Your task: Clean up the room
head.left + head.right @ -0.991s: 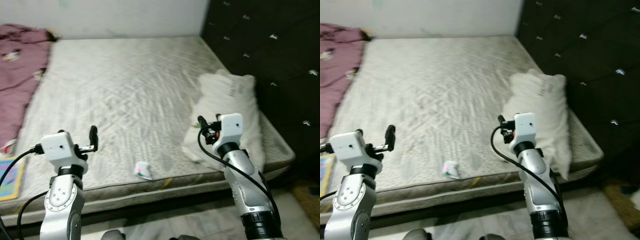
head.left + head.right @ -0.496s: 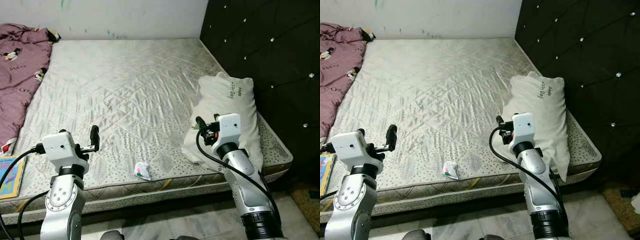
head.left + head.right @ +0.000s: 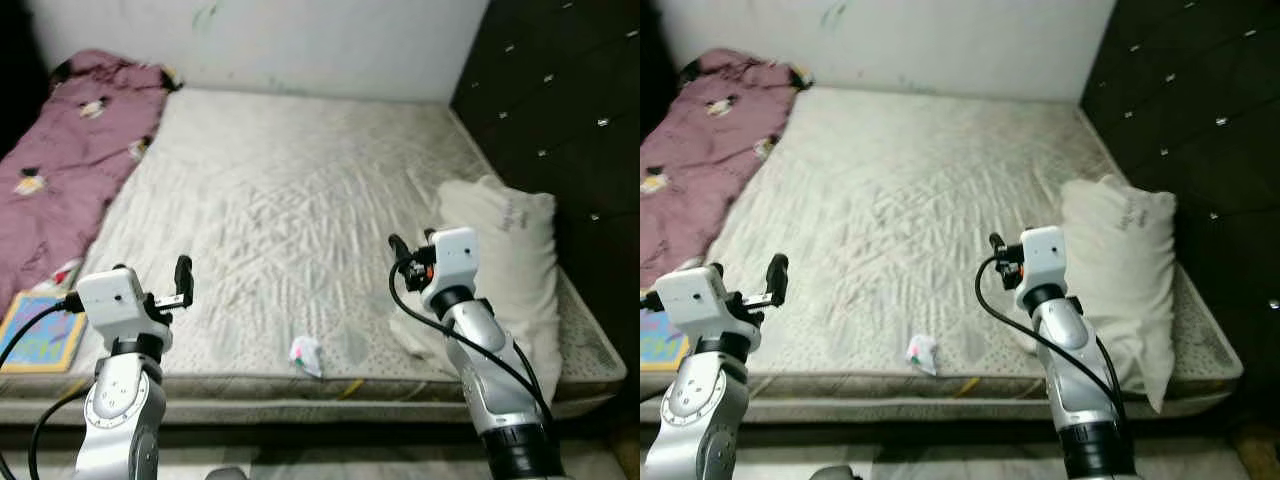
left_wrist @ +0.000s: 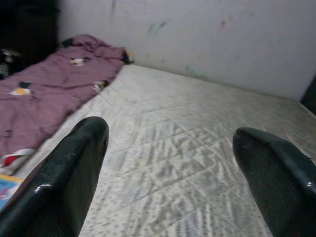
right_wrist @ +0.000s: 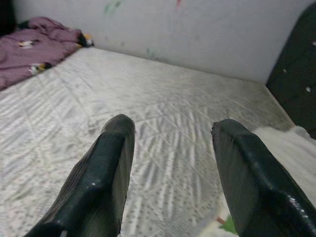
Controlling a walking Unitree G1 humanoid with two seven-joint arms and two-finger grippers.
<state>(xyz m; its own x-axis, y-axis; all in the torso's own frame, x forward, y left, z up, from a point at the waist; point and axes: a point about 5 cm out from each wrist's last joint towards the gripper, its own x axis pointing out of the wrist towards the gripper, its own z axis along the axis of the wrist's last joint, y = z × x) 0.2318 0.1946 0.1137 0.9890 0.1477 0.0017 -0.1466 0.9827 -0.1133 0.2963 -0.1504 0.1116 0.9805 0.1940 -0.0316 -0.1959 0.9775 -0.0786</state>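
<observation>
A small crumpled wrapper [image 3: 305, 353] lies near the front edge of the bare quilted mattress [image 3: 290, 190]. A white pillow [image 3: 505, 250] rests on the mattress's right side, partly over its edge. A purple printed blanket [image 3: 70, 160] is bunched along the left side. My left gripper [image 3: 183, 281] is held up over the front left of the mattress, open and empty. My right gripper [image 3: 398, 250] is open and empty too, raised just left of the pillow and up and to the right of the wrapper. In the wrist views the left fingers [image 4: 74, 168] and right fingers [image 5: 106, 168] stand well apart.
A black tufted headboard [image 3: 560, 90] rises on the right, and a pale wall [image 3: 330, 40] runs behind the bed. A colourful book [image 3: 38, 337] lies at the mattress's front left corner. Pale floor [image 3: 300, 455] shows below the bed's front edge.
The whole picture has shifted, so the camera moved: more of the purple blanket shows on the left and the pillow sits further right. Both arms keep the same raised pose.
</observation>
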